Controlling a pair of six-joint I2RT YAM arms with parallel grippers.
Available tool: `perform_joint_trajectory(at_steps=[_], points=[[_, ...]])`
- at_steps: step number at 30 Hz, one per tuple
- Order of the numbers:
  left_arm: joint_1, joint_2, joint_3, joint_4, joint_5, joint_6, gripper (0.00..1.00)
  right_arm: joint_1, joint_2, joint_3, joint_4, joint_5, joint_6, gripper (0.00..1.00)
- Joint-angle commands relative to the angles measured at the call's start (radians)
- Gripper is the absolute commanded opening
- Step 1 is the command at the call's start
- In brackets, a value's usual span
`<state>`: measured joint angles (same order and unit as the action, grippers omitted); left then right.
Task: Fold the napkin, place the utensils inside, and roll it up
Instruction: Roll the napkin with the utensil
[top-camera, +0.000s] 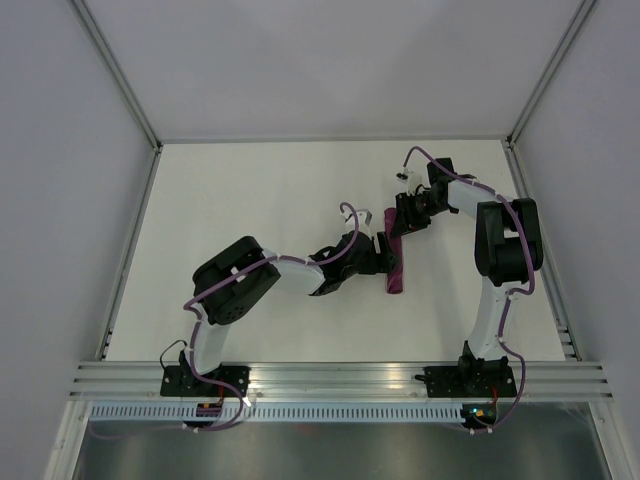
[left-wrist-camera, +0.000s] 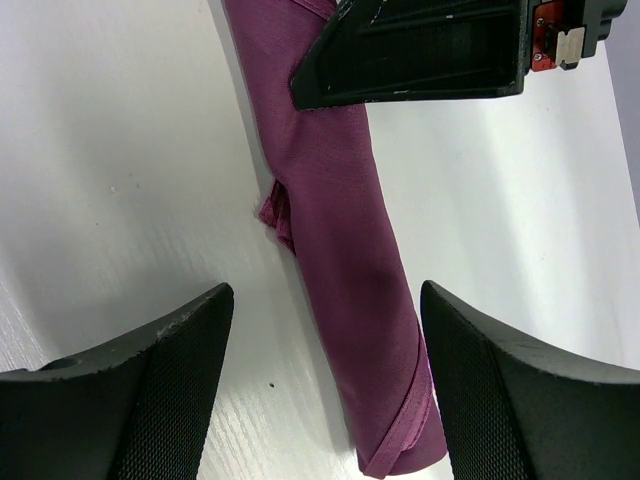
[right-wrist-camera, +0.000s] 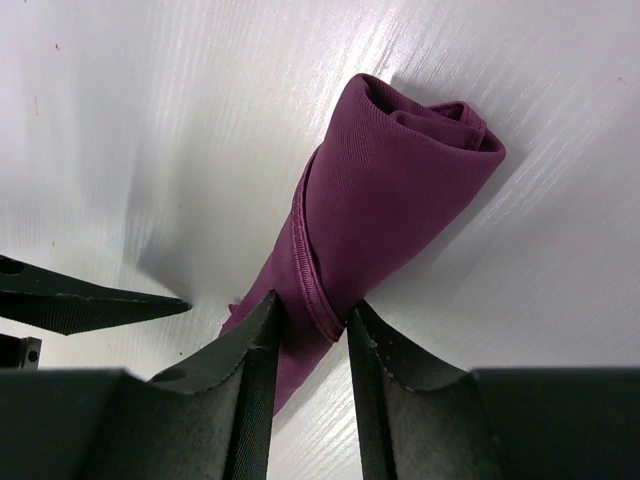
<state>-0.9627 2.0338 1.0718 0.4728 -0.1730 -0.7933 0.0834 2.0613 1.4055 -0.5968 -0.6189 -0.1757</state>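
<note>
Napkin: purple cloth with a little shine, rolled into a long thin tube
Where: on the smooth white table, a bit right of the middle, pointing near to far
Right gripper: its two black fingers pinch the far part of the roll
Left gripper: spread wide, one finger each side of the roll, not squeezing
Pads: black and bumpy
Top view only: both arms bend in toward the roll
Left wrist view only: a small flap sticks out of the roll's side
Right wrist view only: swirled layers at one end, a stitched hem wrapped around
</note>
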Motion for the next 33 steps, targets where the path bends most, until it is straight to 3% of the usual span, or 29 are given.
perform_joint_trajectory(at_steps=[1,11,33], points=[[-0.004,-0.001,-0.032,-0.106,0.000,0.052,0.81,-0.001,-0.021,0.029,0.014,0.061,-0.018,0.38],[-0.004,0.020,-0.003,-0.143,0.004,0.045,0.81,0.001,-0.044,0.047,-0.015,0.007,-0.028,0.54],[-0.004,0.029,0.019,-0.160,0.015,0.052,0.80,-0.002,-0.087,0.047,-0.037,-0.039,-0.031,0.61]])
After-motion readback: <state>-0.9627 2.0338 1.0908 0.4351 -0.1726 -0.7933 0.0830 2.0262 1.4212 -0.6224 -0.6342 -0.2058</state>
